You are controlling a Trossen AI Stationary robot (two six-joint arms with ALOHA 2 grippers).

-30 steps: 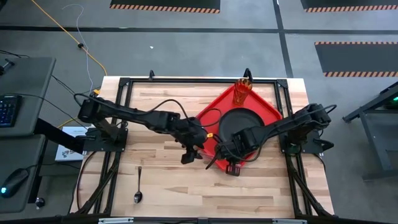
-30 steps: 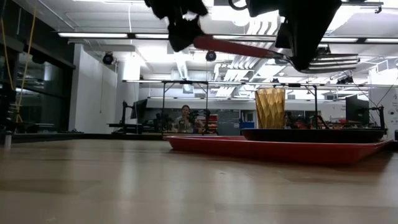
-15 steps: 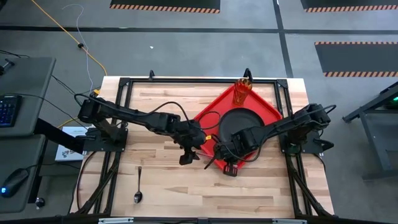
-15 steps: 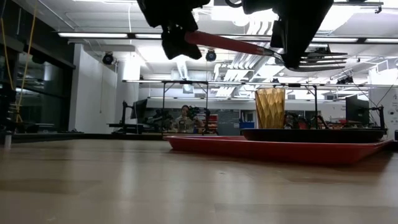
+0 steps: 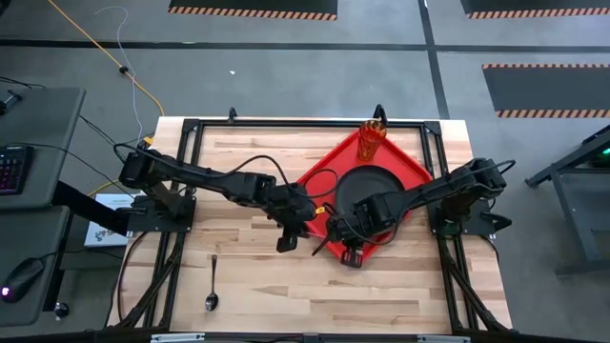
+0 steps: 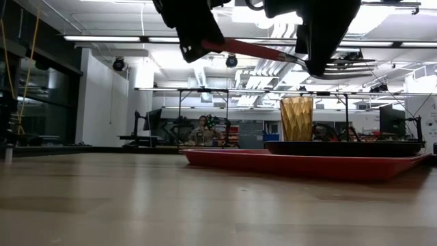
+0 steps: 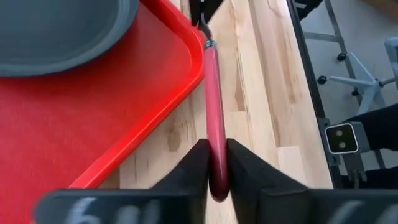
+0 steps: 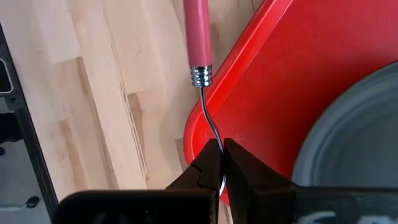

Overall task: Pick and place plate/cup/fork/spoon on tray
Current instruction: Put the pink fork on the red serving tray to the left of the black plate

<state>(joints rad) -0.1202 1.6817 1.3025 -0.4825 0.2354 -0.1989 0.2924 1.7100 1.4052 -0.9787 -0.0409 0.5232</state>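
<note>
The fork [image 6: 254, 49], with a red-pink handle and metal tines [image 6: 351, 66], hangs in the air between my two grippers, above the near left edge of the red tray [image 5: 396, 162]. My left gripper [image 7: 216, 171] is shut on its handle. My right gripper [image 8: 217, 163] is shut on its metal neck. The dark plate [image 5: 370, 186] lies on the tray, and the amber cup [image 5: 370, 141] stands at the tray's far corner. The spoon [image 5: 212, 286] lies on the table near the near left. My left gripper pinches the free end of the red handle [image 7: 215, 163] between its two fingers. It comes slanting down from the table's left, the fingers in line with the handle. The fork is clear of table and tray, its handle end a little higher than the tines. My right gripper pinches the thin metal neck [image 8: 214, 138] just past the handle's silver collar, between its two fingertips. The fingers point steeply down from above. The tines are hidden behind the fingers in the right wrist view; the low view shows them sticking out beyond the gripper.
The wooden table [image 5: 238, 181] is bare to the left of the tray except for the spoon. A black frame [image 5: 286, 122] runs along the table's edges. In the low view a person [image 6: 202, 127] sits far back in the room.
My left gripper has shut on the free end of the fork's handle, having stood open around it before. My right gripper has kept its hold on the neck. The fork stays lifted in nearly the same place.
</note>
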